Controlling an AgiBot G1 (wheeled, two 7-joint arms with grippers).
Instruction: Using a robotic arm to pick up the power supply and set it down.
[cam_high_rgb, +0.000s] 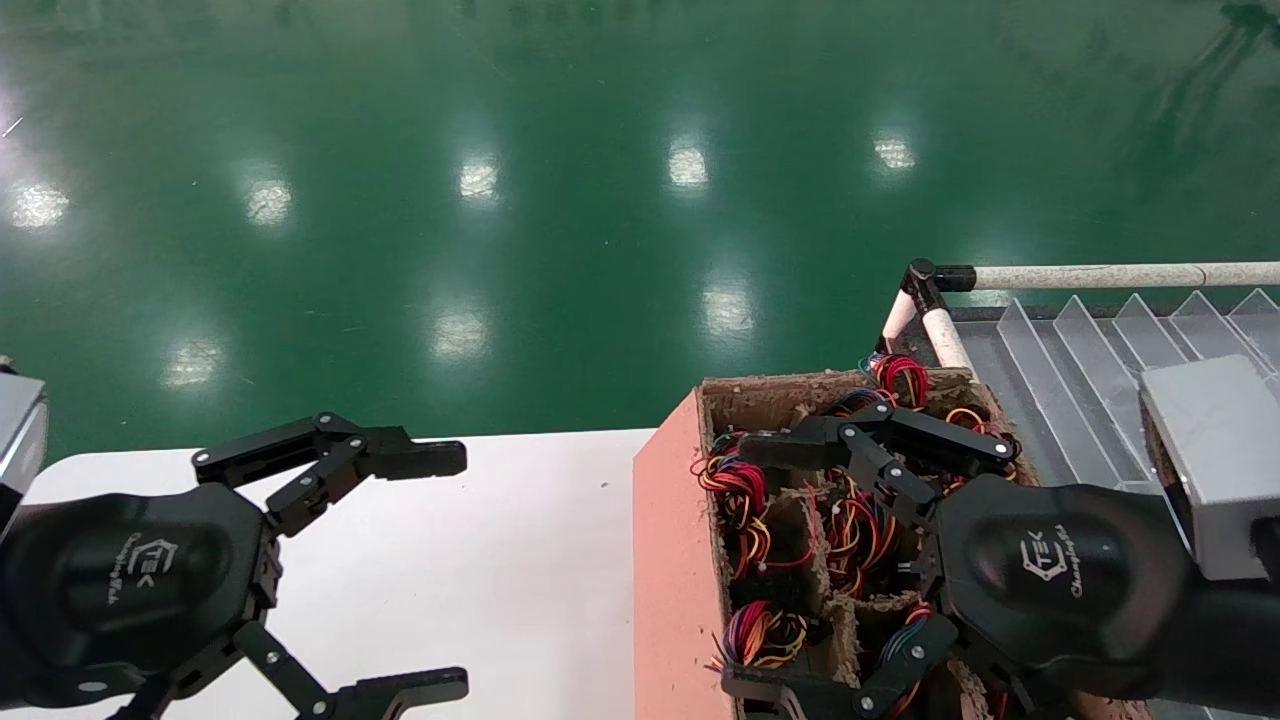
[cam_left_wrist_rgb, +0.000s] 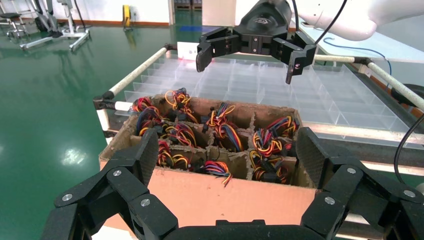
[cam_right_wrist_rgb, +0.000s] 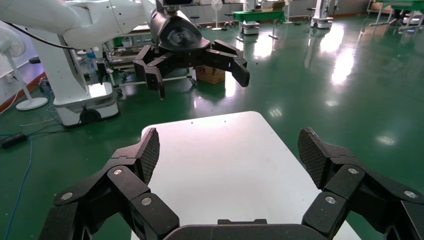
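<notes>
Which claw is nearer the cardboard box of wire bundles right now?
The right one. The right claw hangs open directly over the cardboard box, above its wire bundles. The left claw is open over the white table, off to the box's left.

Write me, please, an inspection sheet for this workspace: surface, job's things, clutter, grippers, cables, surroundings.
Surface: white table, bare where visible.
Job's things: cardboard box with compartments holding coloured wire bundles; no grey power supply body seen.
Clutter: nothing seen.
Grippers: left gripper open above the table; right gripper open above the box, holding nothing.
Cables: the wire bundles, plus loose black and blue cables around the workspace.
Surroundings: clear divider tray in a pipe frame beside the box; green floor.
</notes>
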